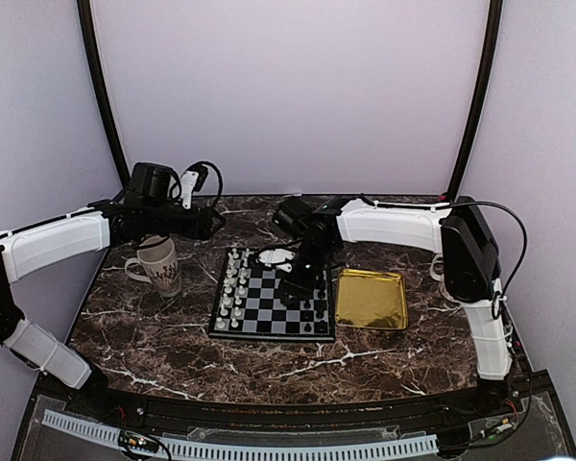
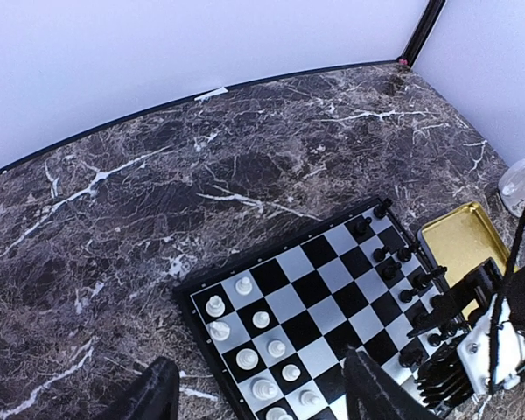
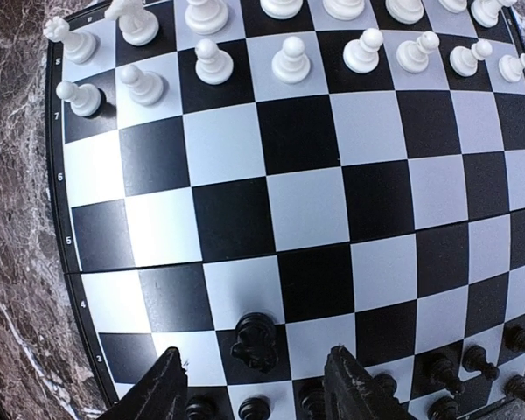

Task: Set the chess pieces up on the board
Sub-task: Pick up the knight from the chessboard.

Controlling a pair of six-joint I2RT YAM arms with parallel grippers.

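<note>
The board (image 1: pixel 269 305) lies mid-table, with pale chess pieces (image 1: pixel 232 288) in two rows on its left side and black ones (image 1: pixel 319 309) along its right. My right gripper (image 1: pixel 296 288) hangs low over the black side. In the right wrist view it (image 3: pixel 254 352) is open, its fingers (image 3: pixel 162 389) straddling a lone black piece (image 3: pixel 255 341) on a dark square without touching it. More black pieces (image 3: pixel 437 372) line the near edge, and pale ones (image 3: pixel 289 61) the far edge. My left gripper (image 1: pixel 211 223) is open and empty, in the air behind the board's left corner (image 2: pixel 258 359).
A patterned mug (image 1: pixel 161 264) stands left of the board. A shiny gold tray (image 1: pixel 372 300) lies against the board's right edge. The white mount on my right gripper shows at the board's back edge. Purple walls close in the back and sides.
</note>
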